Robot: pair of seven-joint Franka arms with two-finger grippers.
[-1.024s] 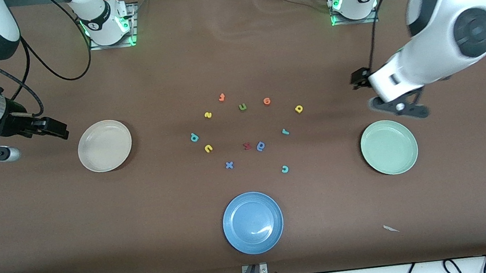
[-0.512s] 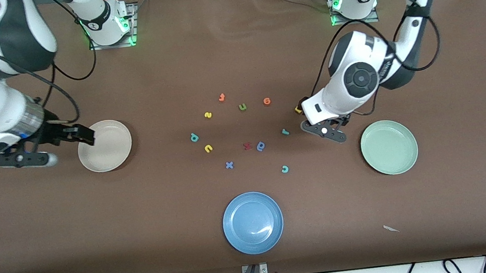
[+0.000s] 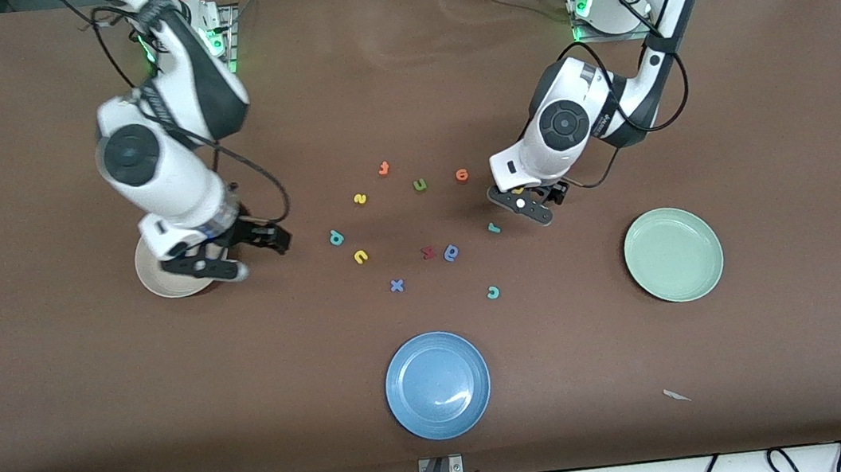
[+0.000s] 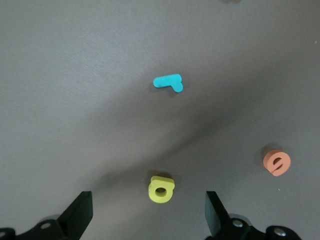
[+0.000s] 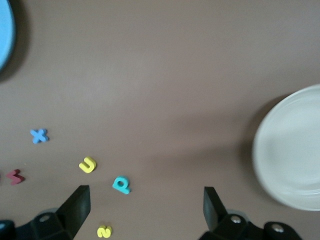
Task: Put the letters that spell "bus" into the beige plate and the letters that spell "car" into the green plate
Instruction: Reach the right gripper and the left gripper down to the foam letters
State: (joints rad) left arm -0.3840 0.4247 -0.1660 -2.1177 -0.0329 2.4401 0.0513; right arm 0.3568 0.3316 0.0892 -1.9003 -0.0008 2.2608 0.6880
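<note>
My left gripper hangs open low over the yellow a, which lies between its spread fingers without touching them. The teal r lies just nearer the camera, and the teal c nearer still. My right gripper is open and empty, over the bare table between the beige plate and the teal b. The yellow u and yellow s lie close to the b. The right arm covers part of the beige plate. The green plate sits empty toward the left arm's end.
A blue plate stands near the front edge. Other letters lie among the task's: an orange t, a green u, an orange e, a red letter, a blue rounded letter and a blue x.
Both arms have swung in from the table's ends toward the letters. The right gripper crossed over the beige plate; the left gripper came down over the yellow a. Both stayed open.
</note>
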